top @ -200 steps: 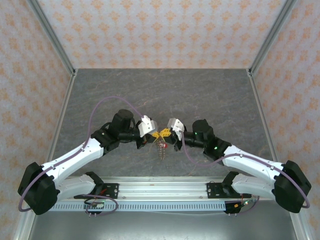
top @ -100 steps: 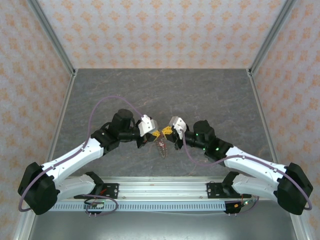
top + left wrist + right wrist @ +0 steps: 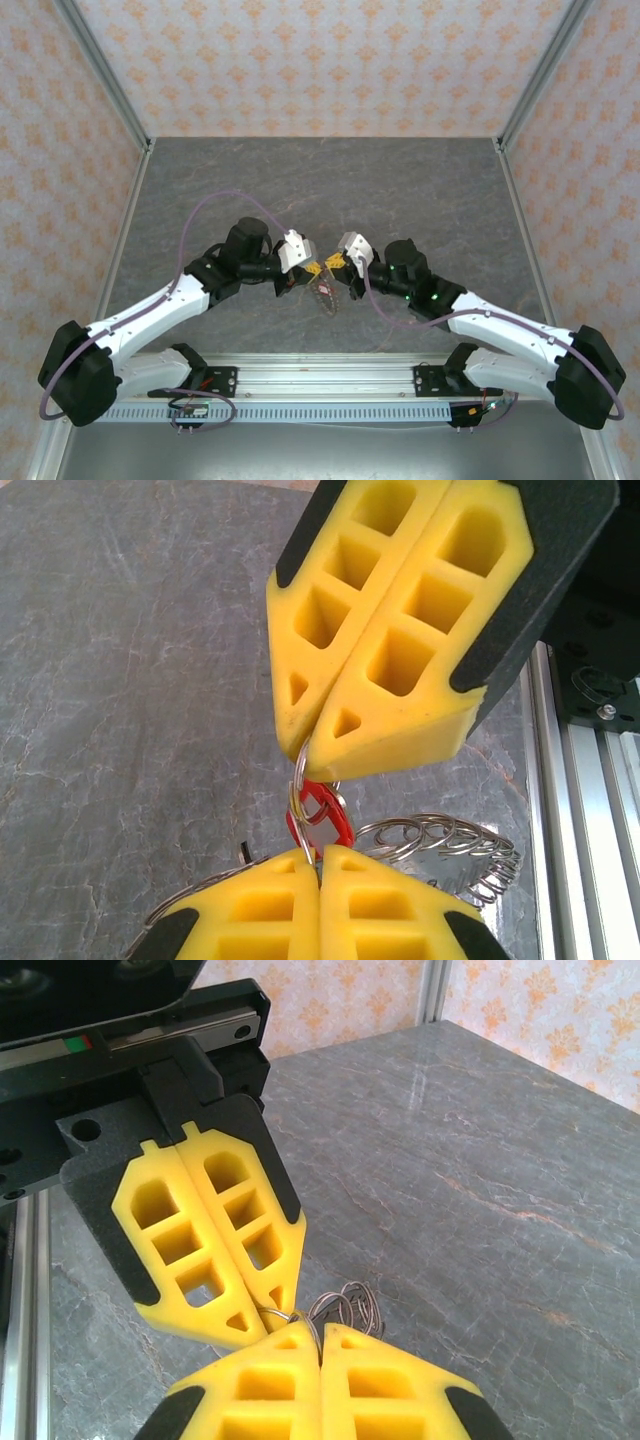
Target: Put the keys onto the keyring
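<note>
The keyring [image 3: 195, 890] is held above the middle of the table [image 3: 430, 200], its wire pinched by the closed left gripper [image 3: 320, 861] and right gripper [image 3: 314, 743], tip to tip. A red-tagged key [image 3: 322, 825] sits between them. Loops of thin wire dangle downward.

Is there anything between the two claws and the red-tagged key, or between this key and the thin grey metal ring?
Nothing visible is in the way. The left claw is shut on thin metal wire beside the small red-tagged metal key, the right claw apparently on the thin grey metal keyring; they touch between the tips.
</note>
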You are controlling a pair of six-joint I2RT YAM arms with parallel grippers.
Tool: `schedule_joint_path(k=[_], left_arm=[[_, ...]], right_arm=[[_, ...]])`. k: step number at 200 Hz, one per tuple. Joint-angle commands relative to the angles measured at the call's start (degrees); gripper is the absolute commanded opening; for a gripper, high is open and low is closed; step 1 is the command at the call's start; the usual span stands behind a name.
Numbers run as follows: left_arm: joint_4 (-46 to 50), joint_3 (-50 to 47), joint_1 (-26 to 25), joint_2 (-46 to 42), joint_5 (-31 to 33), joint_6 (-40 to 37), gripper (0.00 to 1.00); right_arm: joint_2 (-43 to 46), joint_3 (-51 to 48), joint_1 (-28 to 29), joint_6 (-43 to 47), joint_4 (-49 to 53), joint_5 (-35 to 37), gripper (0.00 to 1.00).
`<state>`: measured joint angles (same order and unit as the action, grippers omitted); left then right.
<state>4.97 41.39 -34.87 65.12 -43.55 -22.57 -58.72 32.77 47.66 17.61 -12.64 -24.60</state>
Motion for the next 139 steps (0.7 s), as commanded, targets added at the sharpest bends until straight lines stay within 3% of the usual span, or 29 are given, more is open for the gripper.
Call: schedule_joint_path(k=[1,86,139], left_arm=[[-0.70,2.97,-0.64,-0.09,-6.19,-1.29,0.00],[-0.22,2.99,-0.64,-0.15,-7.08,-1.79,0.00],[-1.82,2.85,-0.64,0.52,-7.25,-0.91,0.00]], right_arm=[[-1.35,2.53,-0.37,-1.25,2.10,5.64,0.00],[-2.98,5.40,-0.37,-1.52,7.27,9.56,0.00],[-3.82,5.99,-0.37,-1.04,8.77,6.21,0.00]])
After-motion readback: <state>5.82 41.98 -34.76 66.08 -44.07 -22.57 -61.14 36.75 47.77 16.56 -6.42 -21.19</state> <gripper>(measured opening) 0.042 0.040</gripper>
